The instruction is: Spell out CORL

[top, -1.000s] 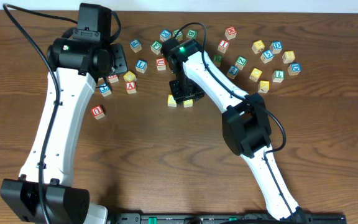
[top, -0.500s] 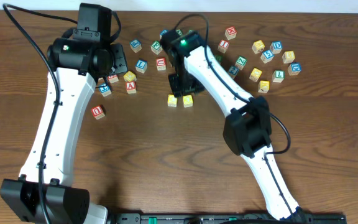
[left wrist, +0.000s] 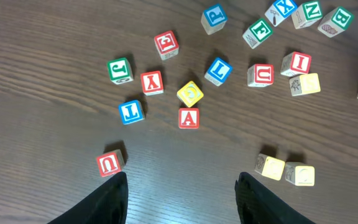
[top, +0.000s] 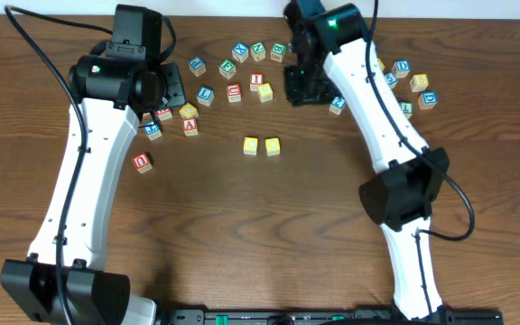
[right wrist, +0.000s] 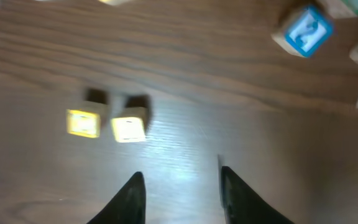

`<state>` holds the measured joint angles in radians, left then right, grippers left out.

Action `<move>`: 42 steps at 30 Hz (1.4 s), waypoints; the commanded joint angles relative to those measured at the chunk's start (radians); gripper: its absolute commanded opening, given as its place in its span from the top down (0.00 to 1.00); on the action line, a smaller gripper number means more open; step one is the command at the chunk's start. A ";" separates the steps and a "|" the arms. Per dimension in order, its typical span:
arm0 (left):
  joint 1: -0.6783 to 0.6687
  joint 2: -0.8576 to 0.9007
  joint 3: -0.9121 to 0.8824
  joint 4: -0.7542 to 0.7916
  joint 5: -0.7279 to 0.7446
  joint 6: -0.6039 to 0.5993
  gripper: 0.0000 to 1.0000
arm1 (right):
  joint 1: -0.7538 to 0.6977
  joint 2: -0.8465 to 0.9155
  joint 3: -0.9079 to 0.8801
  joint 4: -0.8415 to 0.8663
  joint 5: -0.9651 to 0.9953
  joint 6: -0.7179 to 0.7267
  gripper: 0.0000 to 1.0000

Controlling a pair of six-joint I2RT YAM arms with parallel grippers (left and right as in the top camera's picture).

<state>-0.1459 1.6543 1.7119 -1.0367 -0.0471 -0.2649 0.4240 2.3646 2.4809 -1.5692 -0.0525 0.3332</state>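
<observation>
Two yellow letter blocks [top: 250, 144] [top: 272, 145] lie side by side, slightly apart, in the middle of the table; their letters are not readable. They also show in the left wrist view [left wrist: 270, 167] [left wrist: 299, 175] and, blurred, in the right wrist view [right wrist: 83, 122] [right wrist: 128, 129]. My right gripper [top: 303, 86] [right wrist: 180, 186] is open and empty, high over the back of the table, away from the pair. My left gripper [top: 170, 88] [left wrist: 182, 186] is open and empty above loose blocks. A blue L block [top: 206, 93] [left wrist: 217, 70] lies among the loose blocks.
Several loose letter blocks lie along the back: a red A [left wrist: 189, 117], a blue T [left wrist: 131, 111], a red U [top: 142, 162] alone at the left, and a cluster at the back right [top: 403, 66]. A blue block [right wrist: 306, 32] lies near the right gripper.
My right gripper has risen from the two yellow blocks and swung to the back right, leaving them on the table. The left arm has not moved.
</observation>
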 commanded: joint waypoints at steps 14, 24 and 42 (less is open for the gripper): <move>0.003 -0.008 0.007 0.002 0.012 -0.010 0.45 | 0.091 0.010 -0.385 0.239 -0.045 -0.016 0.67; 0.003 -0.008 0.007 0.002 0.012 -0.009 0.45 | 0.119 0.010 -0.417 0.324 -0.026 -0.017 0.70; 0.003 -0.008 0.007 0.010 0.012 -0.009 0.45 | 0.072 -0.023 -0.423 0.320 0.039 -0.012 0.99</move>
<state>-0.1455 1.6543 1.7119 -1.0279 -0.0322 -0.2649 0.4992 2.3665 2.0708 -1.2591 -0.0490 0.3180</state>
